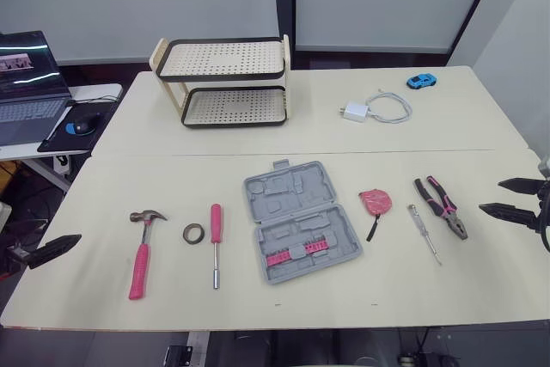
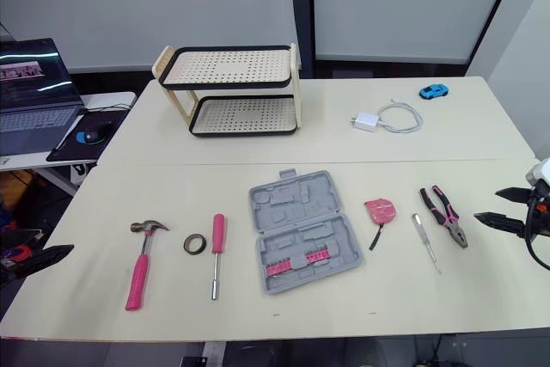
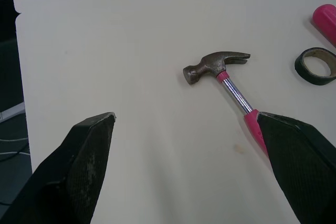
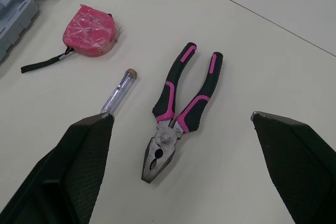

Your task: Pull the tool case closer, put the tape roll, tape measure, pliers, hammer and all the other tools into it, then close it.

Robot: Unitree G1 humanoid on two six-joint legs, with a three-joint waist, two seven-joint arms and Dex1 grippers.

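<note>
Grey molded-plastic tool case [image 1: 299,223] sits open mid cream table [image 1: 481,131], left gripper [image 3: 186,118] hanging left of the pink-handled hammer [image 1: 141,247], right gripper [image 1: 492,196] to the right of the rubber-gripped pliers [image 1: 442,206], both with wedge-shaped black fingers spread wide.

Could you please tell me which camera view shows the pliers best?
The right wrist view: the pliers lie close and whole, nose and pink-black handles clear. Both eye views show them small, near the right edge of the table, beside the clear-handled screwdriver.
</note>
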